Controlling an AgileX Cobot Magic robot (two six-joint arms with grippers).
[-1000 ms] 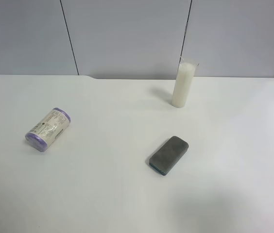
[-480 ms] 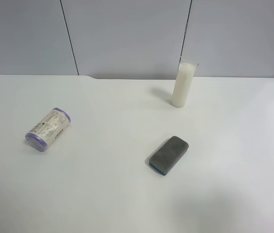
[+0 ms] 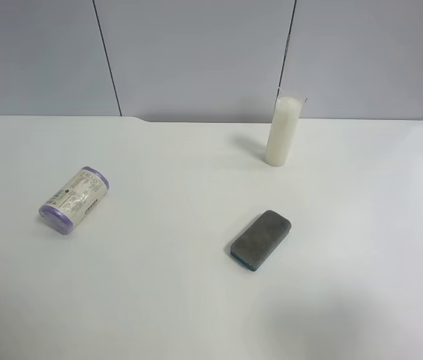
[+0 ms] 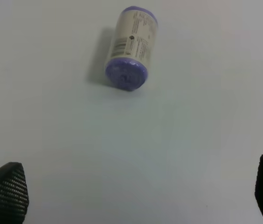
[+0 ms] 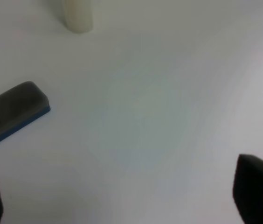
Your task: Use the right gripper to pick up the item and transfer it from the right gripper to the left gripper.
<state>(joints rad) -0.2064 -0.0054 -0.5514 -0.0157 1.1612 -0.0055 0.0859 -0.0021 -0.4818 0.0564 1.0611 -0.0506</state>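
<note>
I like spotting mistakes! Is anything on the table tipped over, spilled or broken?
Nothing spilled or broken. The purple-ended roll lies on its side, off alone near one edge of the table. The candle stands upright, and the grey block lies flat.

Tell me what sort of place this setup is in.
Probably a lab or test bench rather than a home: a bare white table against plain grey wall panels, with only three unrelated props set out, a purple-ended roll, a white candle and a dark-grey block.
</note>
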